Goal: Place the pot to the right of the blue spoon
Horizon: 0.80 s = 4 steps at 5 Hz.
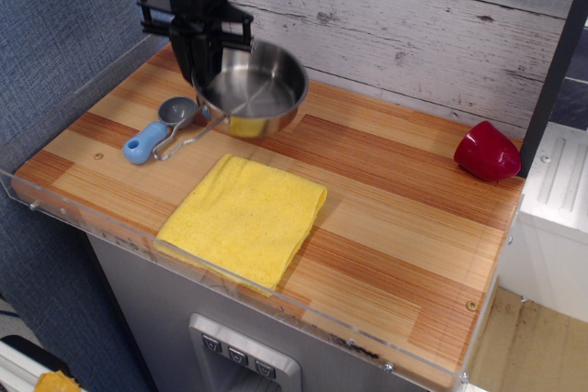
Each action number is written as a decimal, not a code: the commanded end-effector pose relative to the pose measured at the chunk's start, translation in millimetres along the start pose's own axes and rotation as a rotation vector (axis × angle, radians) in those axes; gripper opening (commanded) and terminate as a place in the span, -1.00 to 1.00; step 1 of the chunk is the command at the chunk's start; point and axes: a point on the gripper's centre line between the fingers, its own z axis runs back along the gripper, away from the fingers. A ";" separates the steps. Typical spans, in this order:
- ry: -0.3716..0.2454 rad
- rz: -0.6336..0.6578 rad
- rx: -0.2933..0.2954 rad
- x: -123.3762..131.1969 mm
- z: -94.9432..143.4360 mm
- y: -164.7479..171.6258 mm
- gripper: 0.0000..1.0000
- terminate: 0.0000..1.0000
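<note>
The shiny steel pot hangs tilted just above the wooden tabletop at the back left, its wire-loop handle dangling down toward the front left. My gripper comes down from above and is shut on the pot's left rim. The blue spoon, with its light-blue handle and grey bowl, lies on the table directly left of the pot. The wire handle's end hangs close beside the spoon's bowl; whether they touch is unclear.
A yellow cloth lies flat at the front, just before the pot. A small red cup lies tipped at the far right. A clear plastic rim edges the table, and a dark post stands behind my gripper.
</note>
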 end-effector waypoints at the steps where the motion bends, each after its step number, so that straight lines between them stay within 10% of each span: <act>1: -0.052 0.000 0.015 5.5 13.3 4.0 -1.00 -1.00; 4: -0.084 -0.037 0.076 15.1 -9.2 6.3 -1.00 -1.00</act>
